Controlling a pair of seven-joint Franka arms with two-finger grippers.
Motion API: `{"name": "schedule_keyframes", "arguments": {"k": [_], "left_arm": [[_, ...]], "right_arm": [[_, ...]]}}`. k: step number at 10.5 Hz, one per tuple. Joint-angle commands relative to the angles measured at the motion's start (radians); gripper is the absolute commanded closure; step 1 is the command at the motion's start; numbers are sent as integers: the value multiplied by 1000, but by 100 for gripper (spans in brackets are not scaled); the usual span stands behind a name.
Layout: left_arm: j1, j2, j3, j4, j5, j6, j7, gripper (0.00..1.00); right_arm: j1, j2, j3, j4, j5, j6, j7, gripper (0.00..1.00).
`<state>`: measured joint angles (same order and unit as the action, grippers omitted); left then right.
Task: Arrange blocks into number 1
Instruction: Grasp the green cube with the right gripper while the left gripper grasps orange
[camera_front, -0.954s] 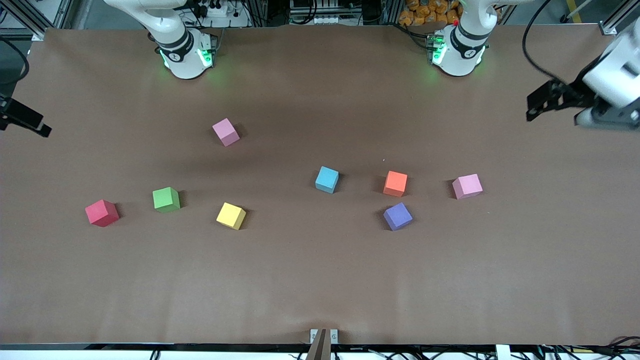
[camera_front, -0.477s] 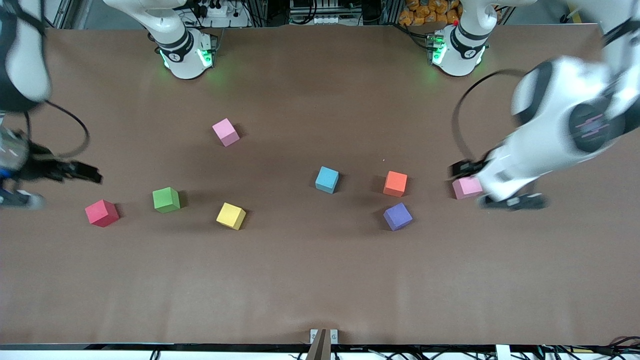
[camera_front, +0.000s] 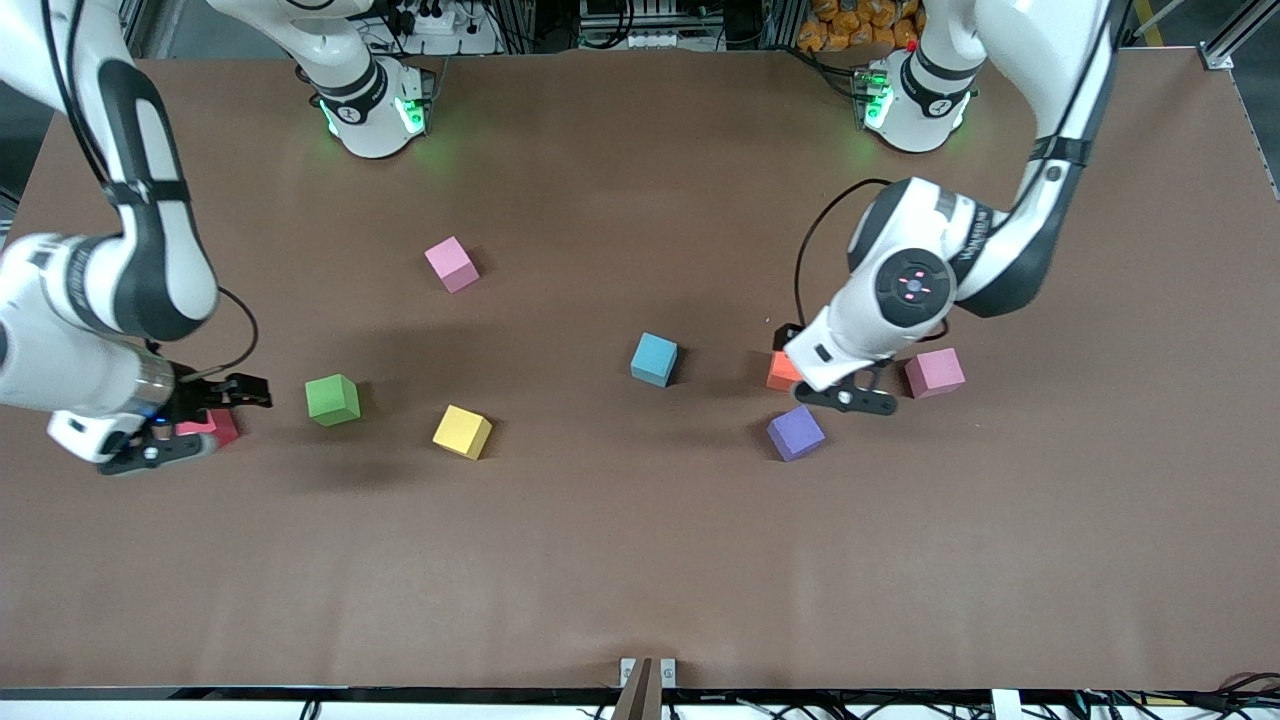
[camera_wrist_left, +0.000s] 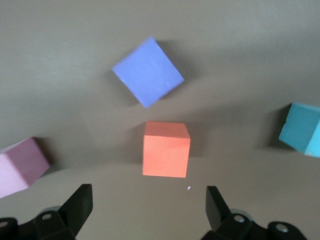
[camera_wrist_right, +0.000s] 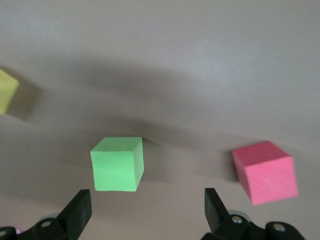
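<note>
Five blocks lie apart on the brown table: green (camera_front: 333, 399), yellow (camera_front: 462, 431), light blue (camera_front: 654, 359), purple (camera_front: 796, 432) and orange (camera_front: 779, 373), the last partly hidden under the left wrist. My left gripper (camera_front: 822, 375) hovers open over the orange block. In the left wrist view the orange block (camera_wrist_left: 166, 149) lies just ahead of the open left gripper (camera_wrist_left: 149, 201), with the purple block (camera_wrist_left: 148, 71) past it. My right gripper (camera_front: 195, 425) hangs open over the red cube. The green block (camera_wrist_right: 117, 163) sits just ahead of the right gripper (camera_wrist_right: 146, 201).
A red cube (camera_front: 222, 425) lies partly under the right gripper, at the right arm's end. One pink cube (camera_front: 452, 264) lies nearer the robot bases. Another pink cube (camera_front: 935, 372) sits beside the orange block, toward the left arm's end.
Both arms swung in from the table's ends. The left gripper passed the pink cube and now hangs over the orange block. The right gripper came over the red cube. No cube moved.
</note>
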<state>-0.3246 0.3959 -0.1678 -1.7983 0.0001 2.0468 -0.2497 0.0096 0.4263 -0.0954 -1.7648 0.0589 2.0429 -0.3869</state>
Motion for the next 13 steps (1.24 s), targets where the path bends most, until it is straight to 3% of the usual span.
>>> {"name": "schedule_keyframes", "arguments": {"k": [1,3,5,13], "left_arm": [[-5,-37,1,-104,18,76,72,0],[-20,6,-1,-104,47,119,72,0],[-34,52,1,-102,47,182,55,0],[-34,129,2,-93,52,207,50,0]], "right_arm": [[13,-4,5,-102,63,65,-33,0],[26,-3,5,-145,113,92,-33,0],[35,8,5,-176,113,134,-35,0],[73,75,2,-194,105,247,-37,0]]}}
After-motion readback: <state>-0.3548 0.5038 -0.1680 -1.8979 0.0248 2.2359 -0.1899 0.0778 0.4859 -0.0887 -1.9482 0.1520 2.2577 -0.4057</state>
